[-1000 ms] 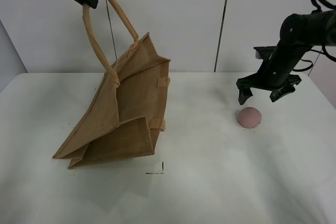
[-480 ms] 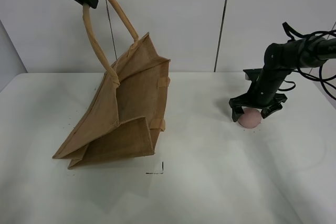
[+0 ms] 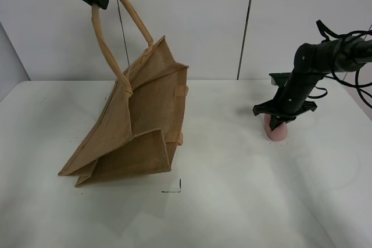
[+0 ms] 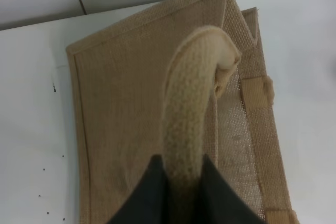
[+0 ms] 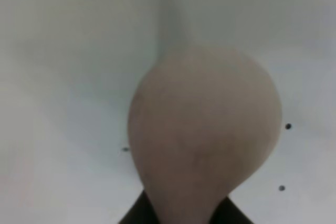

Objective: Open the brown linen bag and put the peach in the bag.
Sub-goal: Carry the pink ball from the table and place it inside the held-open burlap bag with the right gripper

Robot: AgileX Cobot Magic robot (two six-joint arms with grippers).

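A second ago the right gripper (image 3: 277, 119) hung spread open above the peach (image 3: 277, 132). Half a second ago it had dropped so that its jaws straddled the fruit, and now they have drawn in against the peach's sides, gripping it. The peach is where it was, low on the right of the table (image 3: 232, 201) and well apart from the bag (image 3: 139, 126); whether it has left the surface cannot be told. The left side has not changed: the left gripper (image 3: 97, 2) is high at the top left, its jaws clamped on one handle (image 3: 104, 45), so the bag hangs tilted with its lower edge on the table. The overhead view hides both grips behind dark gripper bodies. The left wrist view shows the two dark fingers pinching the woven handle (image 4: 191, 108) at the left gripper (image 4: 181, 184), with the bag's (image 4: 131, 103) coarse side panel spread below it. The right wrist view shows the peach (image 5: 205, 135) filling the frame, blurred, its near end narrowing between the dark fingertips of the right gripper (image 5: 181, 214).
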